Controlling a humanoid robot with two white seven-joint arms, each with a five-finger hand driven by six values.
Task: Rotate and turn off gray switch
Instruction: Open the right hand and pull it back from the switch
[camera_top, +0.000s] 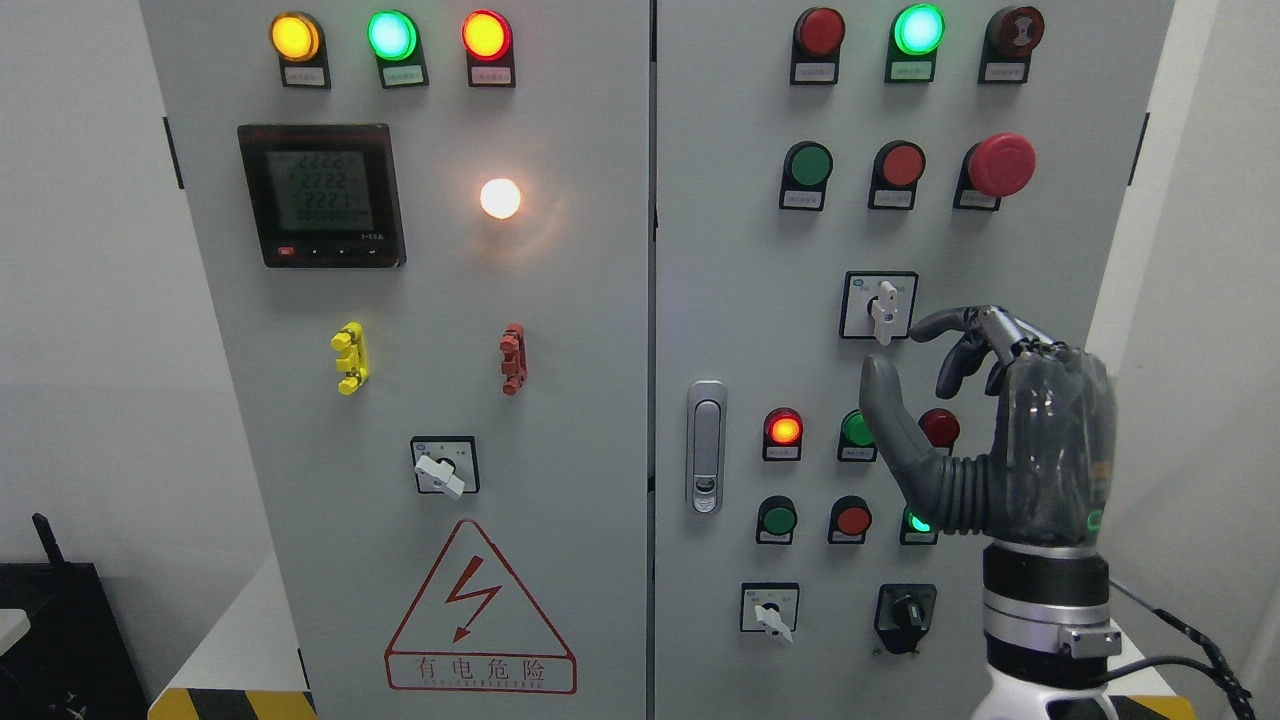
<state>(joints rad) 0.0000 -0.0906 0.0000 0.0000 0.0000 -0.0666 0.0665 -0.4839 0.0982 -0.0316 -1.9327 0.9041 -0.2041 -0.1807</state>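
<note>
Left door: digital meter (321, 195), lit white lamp (500, 198), yellow handle (349, 358), red handle (513, 359), rotary switch (443, 467) with a slanted white knob, and a warning triangle (480, 610). Door latch (706, 446) at the left edge of the right door. Gray switch (880, 306), upper middle of the right door, knob pointing down. Right hand (925, 355) just right of it, fingers half-curled, thumb below the knob, holding nothing.

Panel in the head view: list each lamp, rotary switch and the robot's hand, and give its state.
Top left lamps: all lit
White lamp: lit
Top right green lamp: lit
Gray switch: handle vertical
Lower left switch: handle tilted
Right hand: half-curled, beside gray switch, apart
</note>
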